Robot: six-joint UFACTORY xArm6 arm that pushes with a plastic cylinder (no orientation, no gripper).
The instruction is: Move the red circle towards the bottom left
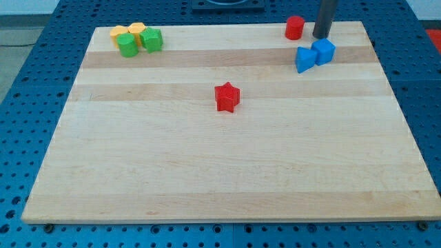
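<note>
The red circle [295, 27], a short red cylinder, stands near the board's top edge toward the view's right. My tip [321, 36] is just to its right, a small gap apart, and just above the blue blocks. A red star [227, 97] lies near the middle of the board. Two blue blocks sit below my tip: a blue cube [324, 52] and a blue wedge-like block [305, 60], touching each other.
At the top left is a tight cluster: two yellow blocks [129, 32] and two green blocks [140, 43]. The wooden board [227, 172] lies on a blue perforated table; its top edge is right behind the red circle.
</note>
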